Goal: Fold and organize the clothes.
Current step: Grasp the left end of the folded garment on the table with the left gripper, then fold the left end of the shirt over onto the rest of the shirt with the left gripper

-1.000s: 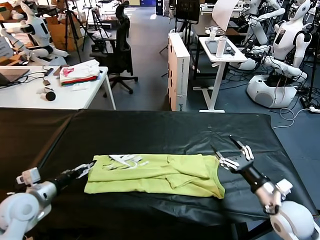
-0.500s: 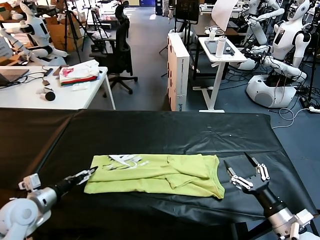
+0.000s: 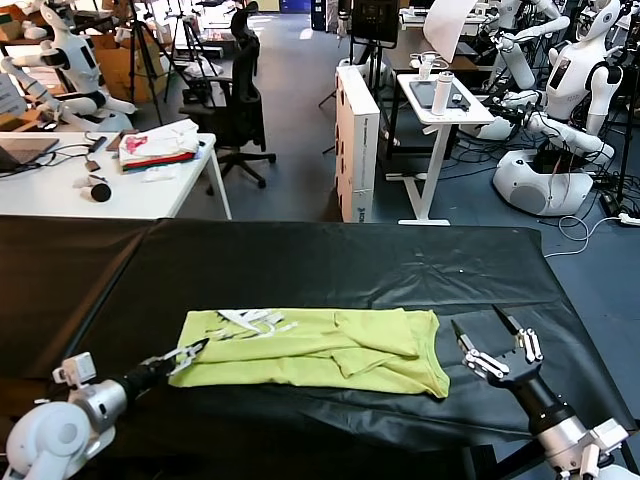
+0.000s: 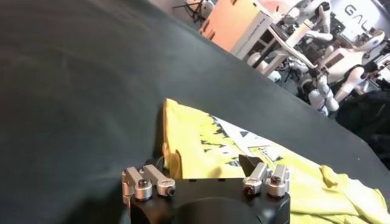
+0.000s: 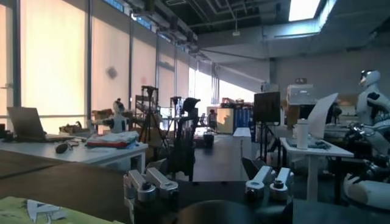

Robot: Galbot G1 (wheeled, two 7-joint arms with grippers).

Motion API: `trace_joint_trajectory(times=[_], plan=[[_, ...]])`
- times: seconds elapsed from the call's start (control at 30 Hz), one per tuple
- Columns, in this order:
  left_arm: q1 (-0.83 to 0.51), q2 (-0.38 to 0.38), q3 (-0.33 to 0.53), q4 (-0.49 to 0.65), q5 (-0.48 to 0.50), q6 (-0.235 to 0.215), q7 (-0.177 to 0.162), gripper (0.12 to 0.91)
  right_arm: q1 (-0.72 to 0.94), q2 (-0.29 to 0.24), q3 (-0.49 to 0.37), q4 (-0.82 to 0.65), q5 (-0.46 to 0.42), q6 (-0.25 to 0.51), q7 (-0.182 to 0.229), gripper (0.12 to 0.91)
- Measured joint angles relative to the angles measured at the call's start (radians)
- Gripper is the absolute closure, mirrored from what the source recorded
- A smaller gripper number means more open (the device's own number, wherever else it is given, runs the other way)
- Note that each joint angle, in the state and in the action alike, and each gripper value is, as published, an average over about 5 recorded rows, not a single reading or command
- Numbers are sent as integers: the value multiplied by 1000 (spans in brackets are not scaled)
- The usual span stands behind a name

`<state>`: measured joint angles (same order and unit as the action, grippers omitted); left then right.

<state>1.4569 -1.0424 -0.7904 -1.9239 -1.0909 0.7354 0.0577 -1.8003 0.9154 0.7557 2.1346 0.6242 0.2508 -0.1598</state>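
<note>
Having advanced from 8 o'clock, the left end effector, fingers parted, is reaching the folded lime T-shirt's edge mid-surface, probably to grasp it, while the right end effector is hovering released at 4 o'clock.

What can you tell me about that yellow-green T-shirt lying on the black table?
The T-shirt is lime yellow-green, soft and cotton-like. It lies flat on the black table cover, folded into a long rectangle with a flap doubled over near the middle. A white printed patch shows near its left end. The left claw is at the shirt's left edge, its tips against the fabric. The right claw is open, just off the shirt's right end, not touching it.
</note>
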Motion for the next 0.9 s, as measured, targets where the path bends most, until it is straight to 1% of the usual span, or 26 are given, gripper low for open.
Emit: trace_joint_trajectory(times=[0.13,0.23,0.33,0.37,0.4,0.47,0.5,0.57,0.7,0.8,0.9], plan=[[-1,-1,2,6,4,-1,-1,280,0,3,-2,2,-3,0,1,118],[-1,-3,2,7,7,0,-2,373,4,6,-7,3,-6,-2,3,118],[1,-5,3,7,9,2,-4,533,7,9,-13,3,-13,-4,5,118],[1,-6,3,6,10,2,-4,608,8,10,-14,3,-14,-5,7,118],[2,-6,3,5,12,2,-5,665,9,10,-16,3,-16,-5,10,118],[3,-8,3,0,22,2,-8,774,10,11,-17,4,-17,-7,18,118],[5,-9,2,-4,32,2,-11,812,11,11,-17,5,-17,-7,24,118],[10,-11,-2,-13,63,3,-21,850,13,12,-19,7,-17,-10,41,118],[28,-6,-23,-43,152,3,-38,852,23,19,-31,8,-16,-13,72,118],[46,7,-50,-70,209,3,-42,852,28,27,-42,4,-18,-14,78,118],[71,28,-93,-97,244,3,-43,852,30,33,-54,0,-21,-14,79,118]])
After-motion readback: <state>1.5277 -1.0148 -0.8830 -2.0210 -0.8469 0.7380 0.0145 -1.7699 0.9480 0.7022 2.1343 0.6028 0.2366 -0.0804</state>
